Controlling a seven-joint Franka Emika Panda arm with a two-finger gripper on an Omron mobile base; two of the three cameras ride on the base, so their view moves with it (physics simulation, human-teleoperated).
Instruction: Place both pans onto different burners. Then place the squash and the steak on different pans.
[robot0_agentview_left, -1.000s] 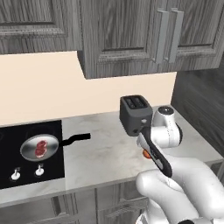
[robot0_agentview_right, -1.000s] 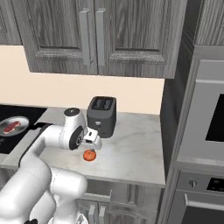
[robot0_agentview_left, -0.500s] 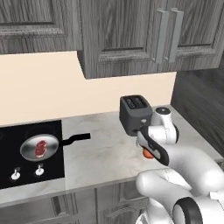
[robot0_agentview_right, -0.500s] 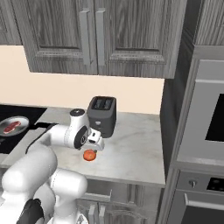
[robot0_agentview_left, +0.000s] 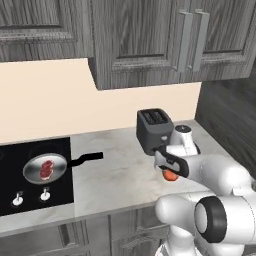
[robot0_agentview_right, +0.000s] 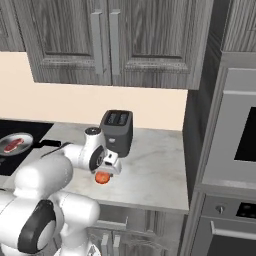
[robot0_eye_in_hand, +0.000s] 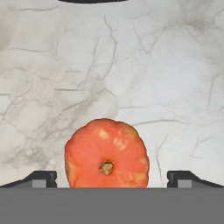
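The squash (robot0_eye_in_hand: 106, 154) is sitting on the pale marble counter (robot0_agentview_left: 115, 175), just in front of the black toaster (robot0_agentview_right: 117, 131) and well apart from the black cooktop (robot0_agentview_left: 20, 150) at the far end. The gripper (robot0_eye_in_hand: 112, 178) is hanging right over it with its fingers spread wide apart, one fingertip (robot0_eye_in_hand: 37, 178) showing on each side of the orange lump, so the squash is lying between them but is not yet pinched; whether the tips are touching its skin is hard to tell. The stem is pointing up toward the hand, which suggests a straight top-down grab is being lined up. On the cooktop, the silver pan (robot0_agentview_left: 45, 168) is resting with its handle pointing along the counter toward the toaster, and the steak (robot0_agentview_left: 46, 168) is already lying inside it. Judging from this, the squash is the piece being fetched for another pan.
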